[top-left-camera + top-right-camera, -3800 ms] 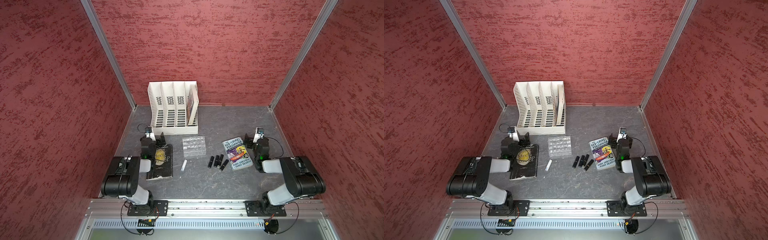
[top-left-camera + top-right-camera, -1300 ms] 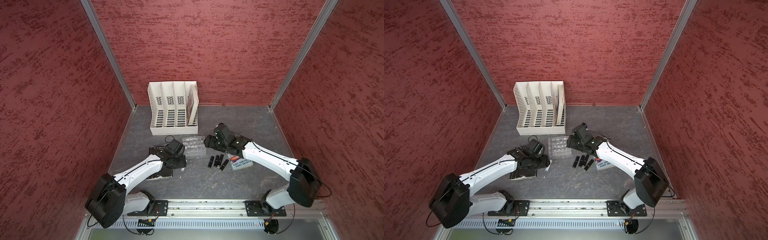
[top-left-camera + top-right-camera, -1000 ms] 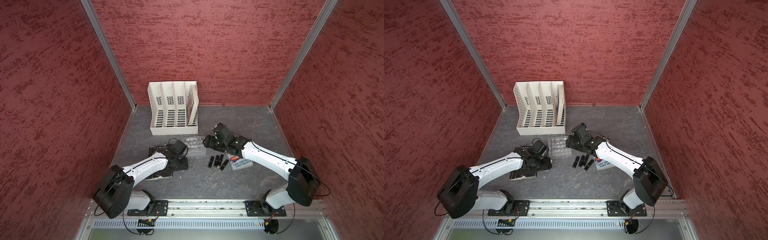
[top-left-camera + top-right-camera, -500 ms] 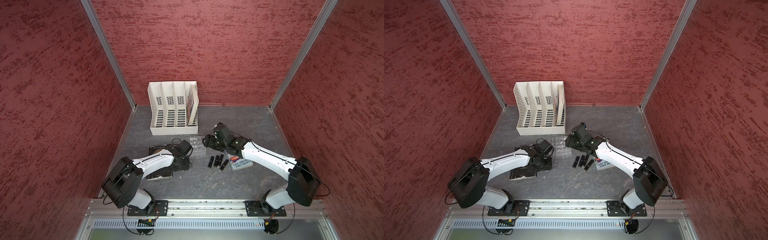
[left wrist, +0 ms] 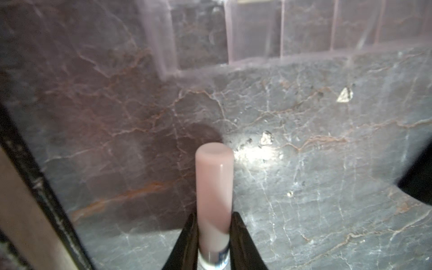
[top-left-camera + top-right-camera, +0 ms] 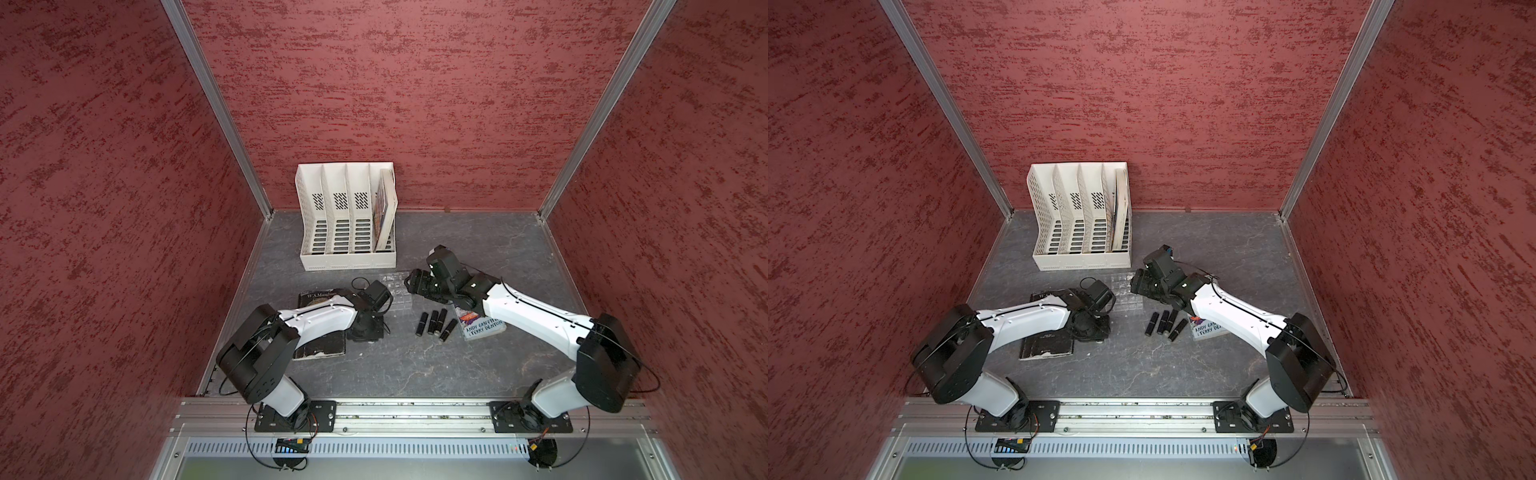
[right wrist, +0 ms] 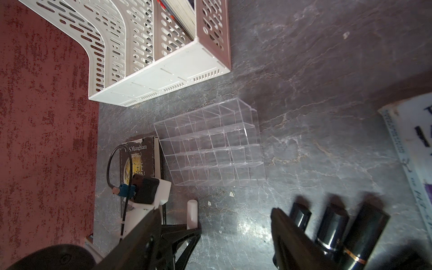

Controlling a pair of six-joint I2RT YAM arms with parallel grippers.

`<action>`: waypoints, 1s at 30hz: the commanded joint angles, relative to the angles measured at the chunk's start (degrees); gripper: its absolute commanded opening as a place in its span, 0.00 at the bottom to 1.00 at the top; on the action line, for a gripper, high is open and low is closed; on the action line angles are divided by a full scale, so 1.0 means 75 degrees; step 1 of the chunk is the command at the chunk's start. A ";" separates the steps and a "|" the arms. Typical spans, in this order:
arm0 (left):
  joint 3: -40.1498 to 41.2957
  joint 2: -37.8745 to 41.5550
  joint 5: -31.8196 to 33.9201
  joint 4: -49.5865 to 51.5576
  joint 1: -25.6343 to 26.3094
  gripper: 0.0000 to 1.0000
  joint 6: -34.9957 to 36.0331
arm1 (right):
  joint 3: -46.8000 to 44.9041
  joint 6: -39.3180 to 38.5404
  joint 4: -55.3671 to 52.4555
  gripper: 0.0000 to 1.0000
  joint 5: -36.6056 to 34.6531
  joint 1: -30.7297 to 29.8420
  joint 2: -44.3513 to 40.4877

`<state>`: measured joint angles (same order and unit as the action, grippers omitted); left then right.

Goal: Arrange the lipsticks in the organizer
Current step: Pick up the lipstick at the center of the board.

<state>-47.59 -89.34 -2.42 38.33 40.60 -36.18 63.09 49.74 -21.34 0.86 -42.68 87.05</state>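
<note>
Well, in both top views the left arm (image 6: 316,322) is bent low over the worktop (image 6: 415,374). Its wrist hides the left jaws, just in front of the organizer (image 6: 397,291). The four black lipsticks (image 6: 434,322) lie side by side on the worktop near the organizer, just beside a colourful book (image 6: 484,328). The right arm (image 6: 532,311) reaches past them towards the organizer's right end.

From the left wrist, the left jaws are closed on the white lipstick (image 5: 214,187), pinching it by its clear-banded end. Most of the tube sticks out ahead, towards a corner of the organizer. Whether it lies on the worktop or is just off it, I cannot tell.

From the right wrist, the right jaws stand wide apart with nothing between them, high above the worktop, with the black lipsticks off to one side. The organizer's cells all look empty, and a white file rack (image 7: 152,58) stands behind it.

I'd guess these tubes are light and stiff but glossy and round, so apt to roll or slip. A hold across the barrel nearer the middle would steady one better than this end pinch, which may let it swing when it is stood upright for a cell. The clear organizer looks light too and could skid if a tube catches a wall.
</note>
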 commanded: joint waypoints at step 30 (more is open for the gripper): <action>0.0834 0.2865 -0.1090 -0.4433 0.0229 0.14 0.1876 | 0.1778 -0.1259 -0.1408 0.42 0.3544 0.0440 0.0538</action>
<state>-41.25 -67.42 -9.41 6.98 42.13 -23.42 73.89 40.03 -32.67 28.21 -39.57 90.63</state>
